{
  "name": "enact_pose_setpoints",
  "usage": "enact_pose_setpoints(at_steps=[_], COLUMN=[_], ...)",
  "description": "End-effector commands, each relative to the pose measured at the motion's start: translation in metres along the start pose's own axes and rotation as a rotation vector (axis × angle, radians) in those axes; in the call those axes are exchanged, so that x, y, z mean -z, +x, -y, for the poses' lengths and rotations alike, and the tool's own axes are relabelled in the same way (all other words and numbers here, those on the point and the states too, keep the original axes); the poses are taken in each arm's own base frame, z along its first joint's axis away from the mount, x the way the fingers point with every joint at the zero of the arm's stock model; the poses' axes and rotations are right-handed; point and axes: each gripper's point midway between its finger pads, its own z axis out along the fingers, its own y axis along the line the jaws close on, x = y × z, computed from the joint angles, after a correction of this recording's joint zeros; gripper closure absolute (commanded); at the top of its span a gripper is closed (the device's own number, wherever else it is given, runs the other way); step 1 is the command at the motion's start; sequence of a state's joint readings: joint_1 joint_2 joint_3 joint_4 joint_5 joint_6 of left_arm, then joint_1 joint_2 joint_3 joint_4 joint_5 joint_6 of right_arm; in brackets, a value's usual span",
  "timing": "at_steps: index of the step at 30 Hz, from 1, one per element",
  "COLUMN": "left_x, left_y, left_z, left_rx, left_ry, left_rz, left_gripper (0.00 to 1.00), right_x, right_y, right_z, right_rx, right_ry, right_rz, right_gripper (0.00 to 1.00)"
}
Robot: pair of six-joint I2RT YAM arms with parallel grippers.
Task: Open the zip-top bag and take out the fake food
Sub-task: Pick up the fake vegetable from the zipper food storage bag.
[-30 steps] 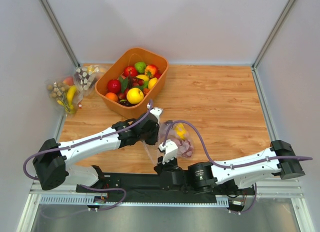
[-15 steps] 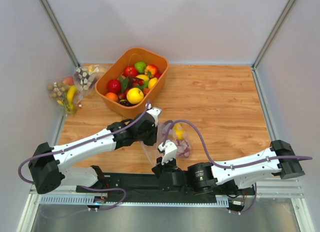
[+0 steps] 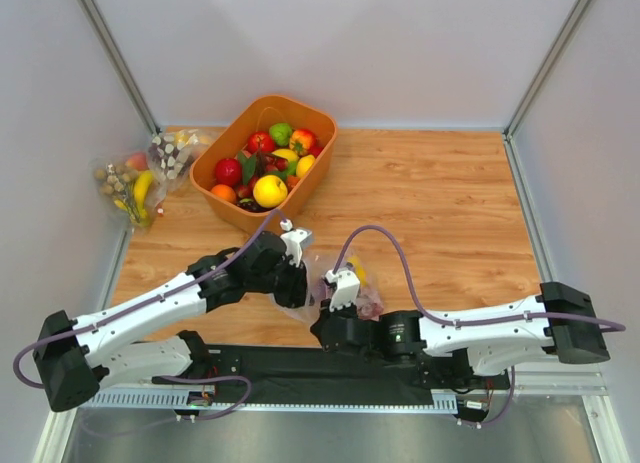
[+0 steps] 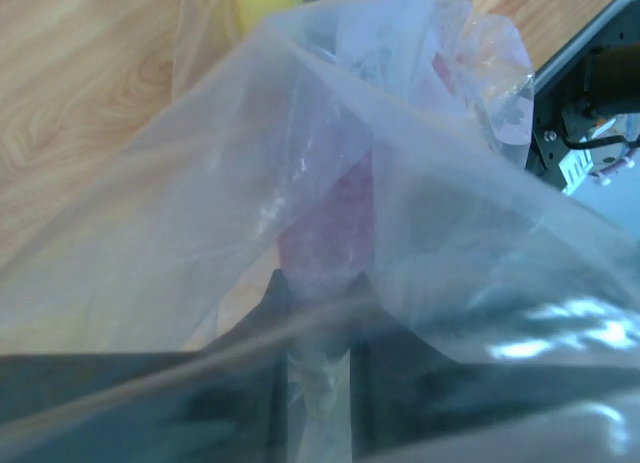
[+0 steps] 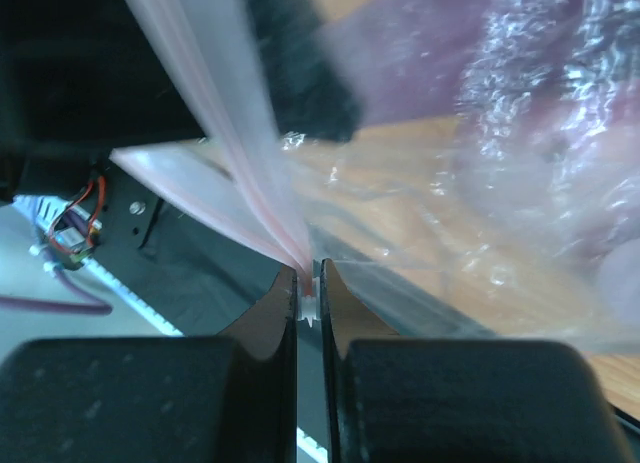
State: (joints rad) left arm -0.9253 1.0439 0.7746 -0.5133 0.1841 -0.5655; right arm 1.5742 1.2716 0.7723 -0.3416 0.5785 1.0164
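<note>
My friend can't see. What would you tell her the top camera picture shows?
A clear zip-top bag is held between the robot's left gripper and right gripper, both shut on it. Fake food shows inside; an orange basket of fruit sits behind.

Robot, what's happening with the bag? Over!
Left gripper shut on clear crinkly plastic zip-top bag. Right gripper shut on its pink zip strip. Glossy fake food inside. Nothing blocking.

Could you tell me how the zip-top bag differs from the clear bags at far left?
The zip-top bag is pinched by the left claw and right claw; the clear bags lie free. It holds yellow and purple fake food; they hold a banana and nuts. Both are transparent.
</note>
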Motion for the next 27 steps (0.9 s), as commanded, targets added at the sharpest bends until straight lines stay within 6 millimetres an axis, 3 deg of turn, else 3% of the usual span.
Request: enact_pose_setpoints(at_steps=[1,4,7,8,9,10,14,15,20,26,27], left_x=[0.014,0.020,0.019,0.018,0.016,0.014,0.009,0.008,0.007,0.013,0.014], left_y=[-0.008,-0.009,-0.006,-0.005,-0.002,0.002,0.006,0.005,0.008,0.008,0.009], left_z=[0.014,0.012,0.003,-0.003,-0.008,-0.012,-0.015,-0.013,-0.010,-0.004,-0.005], left_rx=[0.001,-0.012,-0.023,-0.027,-0.024,-0.024,-0.015,-0.017,-0.033,-0.050,-0.047], left_ry=[0.083,0.075,0.038,0.012,-0.010,-0.027,-0.027,-0.021,0.000,0.027,0.027], left_rz=[0.051,0.078,0.076,0.078,0.070,0.062,0.052,0.053,0.035,0.031,0.023], left_gripper=[1.00,1.00,1.00,1.00,1.00,1.00,1.00,1.00,1.00,1.00,1.00], right_x=[0.002,0.006,0.018,0.024,0.028,0.032,0.055,0.059,0.073,0.060,0.054], right_y=[0.021,0.014,0.010,0.005,0.004,0.003,-0.015,-0.018,-0.037,-0.058,-0.063], right_z=[0.048,0.063,0.069,0.066,0.067,0.068,0.072,0.083,0.103,0.113,0.104], right_rx=[0.079,0.085,0.089,0.078,0.079,0.082,0.063,0.072,0.068,0.032,0.017], right_ry=[0.120,0.171,0.187,0.167,0.161,0.153,0.129,0.164,0.220,0.205,0.162], right_rz=[-0.109,-0.105,-0.107,-0.095,-0.098,-0.097,-0.034,-0.020,0.054,0.112,0.126], right_gripper=[1.00,0.98,0.91,0.87,0.72,0.67,0.58,0.55,0.33,0.18,0.16])
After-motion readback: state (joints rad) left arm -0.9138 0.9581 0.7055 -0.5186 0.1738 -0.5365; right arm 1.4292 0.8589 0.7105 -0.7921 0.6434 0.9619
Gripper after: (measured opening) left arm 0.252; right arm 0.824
